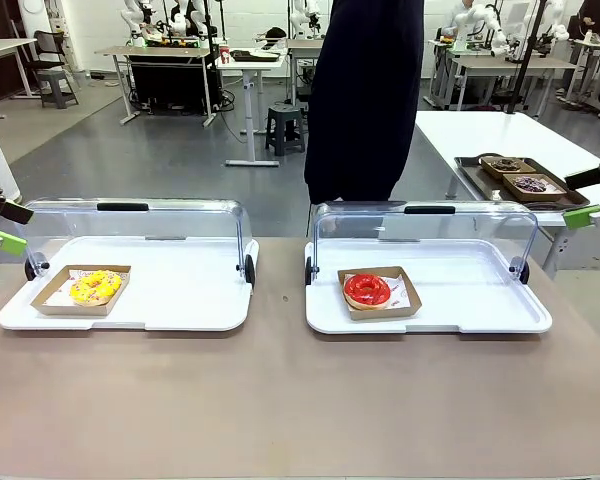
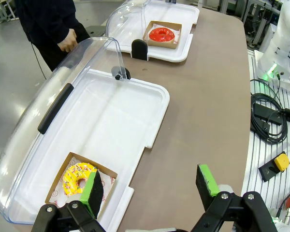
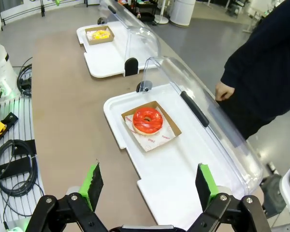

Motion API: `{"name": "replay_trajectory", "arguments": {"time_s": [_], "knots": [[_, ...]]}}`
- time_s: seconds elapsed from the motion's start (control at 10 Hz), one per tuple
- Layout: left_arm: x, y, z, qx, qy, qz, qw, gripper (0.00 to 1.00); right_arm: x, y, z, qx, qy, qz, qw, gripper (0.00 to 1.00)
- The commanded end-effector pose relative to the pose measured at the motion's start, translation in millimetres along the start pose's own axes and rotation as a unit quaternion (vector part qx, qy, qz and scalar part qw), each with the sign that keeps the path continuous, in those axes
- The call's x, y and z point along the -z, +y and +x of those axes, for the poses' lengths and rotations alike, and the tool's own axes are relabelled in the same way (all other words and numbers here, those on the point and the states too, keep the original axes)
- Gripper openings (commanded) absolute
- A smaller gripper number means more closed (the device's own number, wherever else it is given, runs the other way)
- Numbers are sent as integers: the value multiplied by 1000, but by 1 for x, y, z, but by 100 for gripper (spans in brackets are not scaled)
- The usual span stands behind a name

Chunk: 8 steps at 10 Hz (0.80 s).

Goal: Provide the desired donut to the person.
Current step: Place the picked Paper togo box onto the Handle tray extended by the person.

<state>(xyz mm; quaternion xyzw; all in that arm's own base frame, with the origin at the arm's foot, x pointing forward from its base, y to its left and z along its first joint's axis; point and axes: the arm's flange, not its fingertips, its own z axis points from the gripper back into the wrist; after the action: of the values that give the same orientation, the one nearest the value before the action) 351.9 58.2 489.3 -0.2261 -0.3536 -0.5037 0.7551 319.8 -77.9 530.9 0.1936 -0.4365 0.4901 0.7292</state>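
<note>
Brown tabletop (image 1: 280,400) lies nearest, bare. On it sit two white plastic trays with clear domed lids raised. Far left, the yellow-iced ring donut (image 1: 96,287) lies flat in its cardboard tray; right of centre, the red-iced ring donut (image 1: 367,290) likewise, on printed paper too small to read. My left gripper (image 2: 152,186) and right gripper (image 3: 149,182) hover spread wide, holding nothing. The person in dark navy (image 1: 365,100) stands beyond the table's far edge, hand (image 3: 225,91) hanging down.
</note>
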Motion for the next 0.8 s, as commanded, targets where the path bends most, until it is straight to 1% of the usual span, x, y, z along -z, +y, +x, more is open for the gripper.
{"name": "replay_trajectory", "arguments": {"time_s": [0.0,0.7], "knots": [[1,0,-1,-2,1,1,1000,100,2,1,1,-3,-5,1,1000,100],[1,0,-1,-2,1,1,1000,100,2,1,1,-3,-5,1,1000,100]]}}
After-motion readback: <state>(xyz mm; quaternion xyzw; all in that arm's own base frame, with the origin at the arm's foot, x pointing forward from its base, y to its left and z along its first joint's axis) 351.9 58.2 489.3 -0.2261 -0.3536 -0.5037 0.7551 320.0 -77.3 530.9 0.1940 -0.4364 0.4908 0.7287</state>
